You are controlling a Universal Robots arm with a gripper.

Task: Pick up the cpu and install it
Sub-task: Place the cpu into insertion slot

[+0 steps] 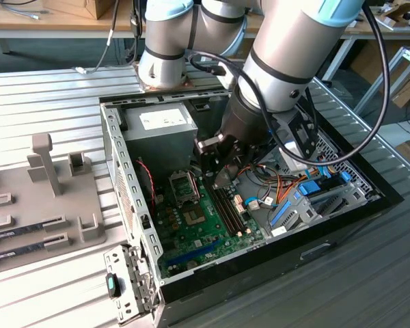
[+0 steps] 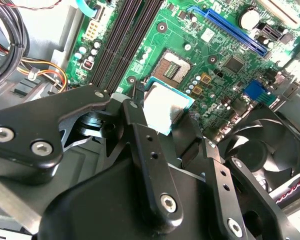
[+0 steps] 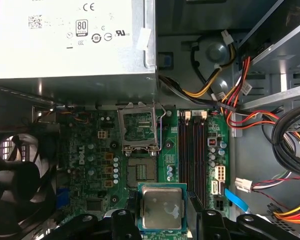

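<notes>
- Silvery cpu [image 3: 160,206] clamped in the black hand [image 3: 161,216], first wrist view, near the bare socket [image 3: 141,172].
- Second wrist view: cpu [image 2: 161,107] over the green motherboard [image 2: 215,50].
- Exterior view: hand [image 1: 222,174] mid-frame, inside the open case [image 1: 126,184].

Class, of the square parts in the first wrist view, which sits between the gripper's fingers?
The square, silvery-topped cpu, clamped in the black gripper; the empty socket and its raised metal frame sit on the green motherboard.
</notes>
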